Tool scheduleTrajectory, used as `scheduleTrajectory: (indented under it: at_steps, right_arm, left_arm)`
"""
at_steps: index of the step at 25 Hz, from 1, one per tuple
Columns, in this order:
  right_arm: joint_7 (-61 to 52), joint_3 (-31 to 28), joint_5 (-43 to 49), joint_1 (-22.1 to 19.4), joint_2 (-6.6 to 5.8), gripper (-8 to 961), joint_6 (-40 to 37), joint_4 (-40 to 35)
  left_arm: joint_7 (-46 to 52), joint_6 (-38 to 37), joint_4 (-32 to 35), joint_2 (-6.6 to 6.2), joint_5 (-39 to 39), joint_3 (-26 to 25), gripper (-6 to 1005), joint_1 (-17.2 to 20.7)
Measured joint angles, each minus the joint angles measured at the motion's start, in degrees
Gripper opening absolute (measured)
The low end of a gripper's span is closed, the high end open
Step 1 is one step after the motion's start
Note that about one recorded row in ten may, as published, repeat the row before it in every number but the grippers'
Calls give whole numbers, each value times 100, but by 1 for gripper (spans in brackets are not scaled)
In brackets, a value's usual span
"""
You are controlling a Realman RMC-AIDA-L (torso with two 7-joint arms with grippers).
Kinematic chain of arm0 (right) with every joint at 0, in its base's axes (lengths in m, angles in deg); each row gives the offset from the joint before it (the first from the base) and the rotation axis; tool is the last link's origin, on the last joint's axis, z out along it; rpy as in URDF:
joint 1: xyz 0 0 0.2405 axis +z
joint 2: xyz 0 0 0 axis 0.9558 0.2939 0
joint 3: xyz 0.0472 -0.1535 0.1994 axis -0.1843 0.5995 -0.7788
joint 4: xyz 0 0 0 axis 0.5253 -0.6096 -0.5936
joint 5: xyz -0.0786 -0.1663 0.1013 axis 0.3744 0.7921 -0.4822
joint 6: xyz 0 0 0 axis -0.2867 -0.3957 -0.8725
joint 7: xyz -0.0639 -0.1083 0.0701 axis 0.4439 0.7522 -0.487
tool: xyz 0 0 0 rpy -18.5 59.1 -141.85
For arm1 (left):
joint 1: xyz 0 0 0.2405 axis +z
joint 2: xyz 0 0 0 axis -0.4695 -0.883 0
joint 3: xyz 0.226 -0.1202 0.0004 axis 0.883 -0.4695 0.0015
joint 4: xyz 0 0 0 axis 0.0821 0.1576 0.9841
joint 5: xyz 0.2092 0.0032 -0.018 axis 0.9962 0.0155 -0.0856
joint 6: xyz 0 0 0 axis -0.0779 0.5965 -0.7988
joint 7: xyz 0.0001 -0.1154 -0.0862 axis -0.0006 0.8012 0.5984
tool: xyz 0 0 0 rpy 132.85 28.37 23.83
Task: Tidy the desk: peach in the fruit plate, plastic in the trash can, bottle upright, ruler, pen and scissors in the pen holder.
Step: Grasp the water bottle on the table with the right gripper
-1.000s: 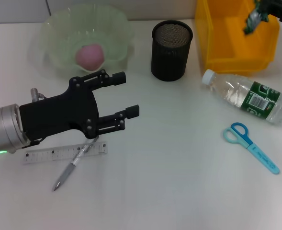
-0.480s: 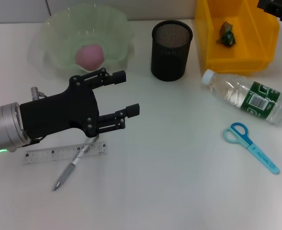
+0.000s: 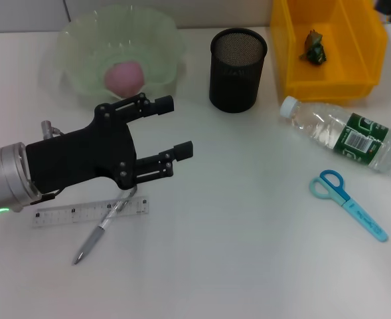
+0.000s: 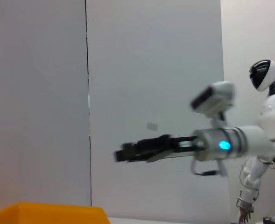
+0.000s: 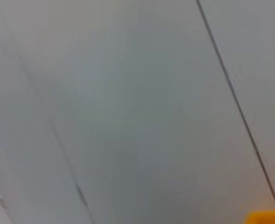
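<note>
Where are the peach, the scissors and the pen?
peach point(image 3: 123, 78), head view, middle of the pink fruit in the green plate.
scissors point(image 3: 332, 184), head view, blue handle loops.
pen point(image 3: 97, 234), head view, lower barrel below the ruler.

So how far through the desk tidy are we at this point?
Two of six items look done: the peach sits in the fruit plate and the plastic lies in the yellow trash can. Nothing is in hand; the left gripper hangs open above the ruler and pen. Left: the bottle lies on its side, the scissors are on the desk, and the pen holder looks empty.
</note>
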Motion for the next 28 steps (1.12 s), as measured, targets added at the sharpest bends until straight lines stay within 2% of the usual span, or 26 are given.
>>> scheduleTrajectory:
  at_steps: [7, 12, 14, 16, 21, 28]
  right_arm:
    - [696, -48, -878, -642, -5, 578, -993, 570]
    - [1512, -41, -825, -809, -39, 591, -2165, 1235]
    - [2196, -32, -719, -951, -41, 596, -2907, 1499]
    - [2642, 4, -659, -1081, -24, 602, -3185, 1591]
    - [3092, -23, -252, -1189, -27, 615, -3483, 1796]
    - [3160, -29, -120, -1215, -18, 631, -3302, 1963]
  left_arm:
    - [85, -20, 0, 0, -27, 12, 742, -6]
    - [311, -29, 0, 0, -31, 33, 742, -33]
    - [322, -35, -40, 5, -32, 57, 742, -25]
    - [320, -43, -84, 4, -31, 57, 742, -24]
    - [301, -64, -163, -2, -31, 29, 742, -17]
    - [284, -63, -165, -18, -31, 18, 741, -1]
